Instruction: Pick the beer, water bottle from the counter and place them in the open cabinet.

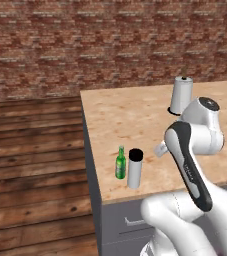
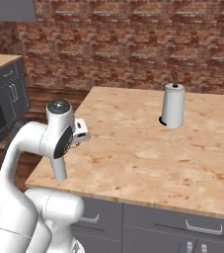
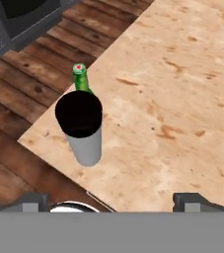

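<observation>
Hand view, lower left of the frame: you see one water bottle [image 3: 84, 129], a silver-grey cylinder with a black cap, standing upright near the corner of the counter [image 3: 182, 89]. One beer [image 3: 82, 79], a slim green bottle, stands upright just beyond it, close beside and partly hidden by the black cap. The two dark fingertips of the gripper [image 3: 112, 201] rise at the bottom edge, far apart with nothing between them, so you read the jaws as wide and empty.

Left base view, centre of the frame: the same pair stands near the counter's front left corner, the beer [image 1: 120, 163] to the left of the water bottle [image 1: 134, 169], just beside it; whether they touch you cannot tell. One paper-towel roll [image 1: 181, 95] on a round base stands at the upper right, well apart from both.

Right base view: the roll stands right of centre, and one grey cabinet [image 2: 16, 11] corner shows at the upper left.
</observation>
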You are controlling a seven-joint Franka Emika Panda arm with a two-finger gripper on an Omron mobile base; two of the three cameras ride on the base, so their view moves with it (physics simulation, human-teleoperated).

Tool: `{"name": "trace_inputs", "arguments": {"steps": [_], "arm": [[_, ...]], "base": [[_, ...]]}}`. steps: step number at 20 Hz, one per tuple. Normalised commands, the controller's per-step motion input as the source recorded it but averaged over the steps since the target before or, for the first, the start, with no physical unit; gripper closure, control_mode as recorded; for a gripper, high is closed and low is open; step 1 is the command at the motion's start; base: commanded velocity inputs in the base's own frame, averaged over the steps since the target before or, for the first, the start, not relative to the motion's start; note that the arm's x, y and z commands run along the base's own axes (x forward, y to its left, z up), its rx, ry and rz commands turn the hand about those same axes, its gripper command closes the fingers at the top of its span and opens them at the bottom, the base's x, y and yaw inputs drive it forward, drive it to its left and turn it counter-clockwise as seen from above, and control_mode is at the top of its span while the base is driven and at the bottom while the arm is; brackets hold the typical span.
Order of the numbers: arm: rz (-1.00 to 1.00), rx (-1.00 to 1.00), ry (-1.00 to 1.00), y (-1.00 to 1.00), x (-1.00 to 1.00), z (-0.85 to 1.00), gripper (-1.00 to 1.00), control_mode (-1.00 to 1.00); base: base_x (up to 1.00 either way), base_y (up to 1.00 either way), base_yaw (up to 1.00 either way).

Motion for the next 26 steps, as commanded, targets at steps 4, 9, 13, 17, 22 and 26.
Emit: {"name": "trace_inputs", "arguments": {"steps": [4,9,13,17,22,26], "arm": [[0.29,0.19,-0.21,-0.2,-0.45,-0.38,-1.0,-1.0],[0.21,0.19,-0.04,-0.24,-0.25,-0.17,-1.0,-1.0],[0.23,0.13,0.01,-0.09,0.0,-0.42,-1.0,-1.0],[0.35,0.07,0.01,0.0,0.0,-0.38,-1.0,-1.0],[0.37,0.0,-0.12,0.0,0.03,-0.13,-1.0,-1.0],[0.2,0.0,-0.1,0.11,0.08,0.0,-1.0,-1.0]], "base": [[0.0,0.0,0.0],[0.0,0.0,0.0],[0.0,0.0,0.0],[0.0,0.0,0.0],[0.0,0.0,0.0],[0.0,0.0,0.0]]}}
